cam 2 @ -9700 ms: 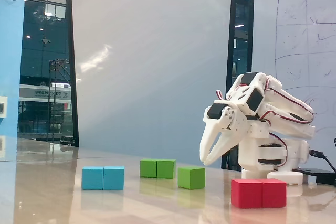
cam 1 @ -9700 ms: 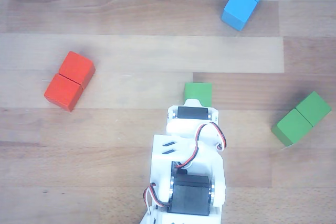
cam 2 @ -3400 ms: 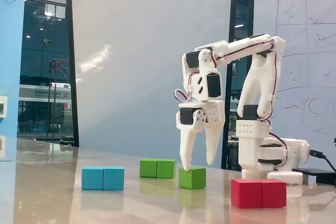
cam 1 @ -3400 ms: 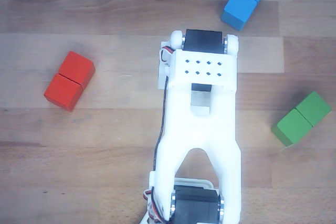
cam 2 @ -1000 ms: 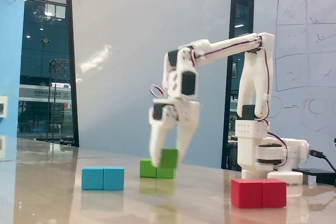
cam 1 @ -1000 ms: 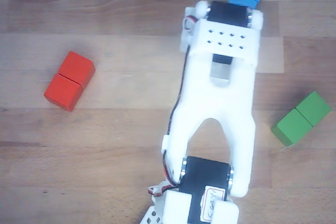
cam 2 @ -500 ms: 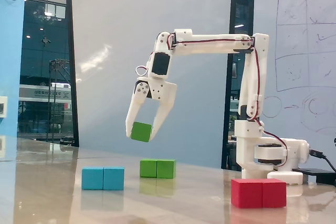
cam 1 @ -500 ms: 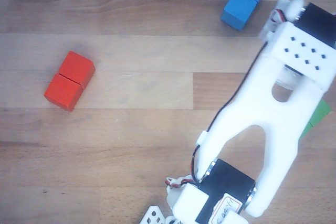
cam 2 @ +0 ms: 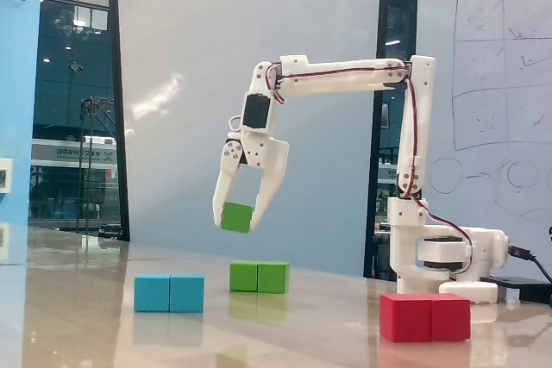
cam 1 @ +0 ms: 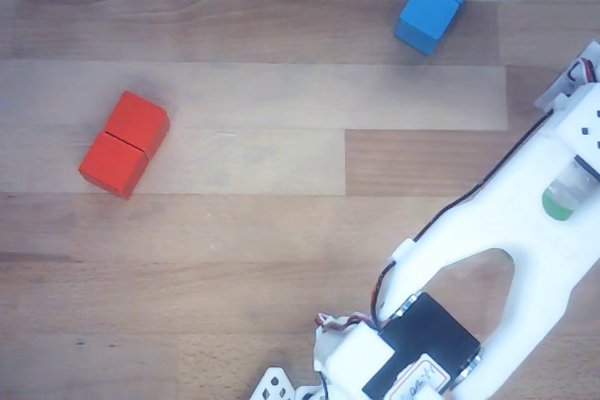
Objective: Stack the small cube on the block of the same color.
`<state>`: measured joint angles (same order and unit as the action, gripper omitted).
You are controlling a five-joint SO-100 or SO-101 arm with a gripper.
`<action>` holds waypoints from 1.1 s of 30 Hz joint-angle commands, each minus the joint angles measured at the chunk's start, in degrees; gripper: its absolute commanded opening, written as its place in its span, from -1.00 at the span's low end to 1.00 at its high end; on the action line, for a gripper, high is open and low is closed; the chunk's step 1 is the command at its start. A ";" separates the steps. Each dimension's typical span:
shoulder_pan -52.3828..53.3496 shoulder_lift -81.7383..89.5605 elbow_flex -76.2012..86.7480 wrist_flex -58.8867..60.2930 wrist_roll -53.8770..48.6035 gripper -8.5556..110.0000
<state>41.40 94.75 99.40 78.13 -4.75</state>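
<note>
In the fixed view my gripper (cam 2: pixel 237 221) is shut on the small green cube (cam 2: pixel 236 216) and holds it in the air. The elongated green block (cam 2: pixel 259 277) lies on the table below it and slightly to the right, with its seam across the middle. The cube hangs clear above the block and does not touch it. In the other view the white gripper body comes in from the lower right. A bit of the long green block (cam 1: pixel 562 201) shows through the gap in the arm near the right edge. The long green block is mostly hidden under the arm in that view.
A blue two-cube block (cam 2: pixel 169 293) (cam 1: pixel 437 0) lies left of the green block in the fixed view. A red two-cube block (cam 2: pixel 425 316) (cam 1: pixel 124 144) lies at the front right, near the arm's base (cam 2: pixel 440 256). The table is wood.
</note>
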 commanded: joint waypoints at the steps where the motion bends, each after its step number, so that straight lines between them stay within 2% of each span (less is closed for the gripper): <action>1: 1.05 -0.79 -5.63 0.62 -0.62 -0.78; 23: 0.79 -8.96 -5.63 0.62 -0.62 -0.77; 33: 0.88 -9.05 -5.54 0.62 -4.48 -0.77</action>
<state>41.84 84.55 99.40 78.13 -8.26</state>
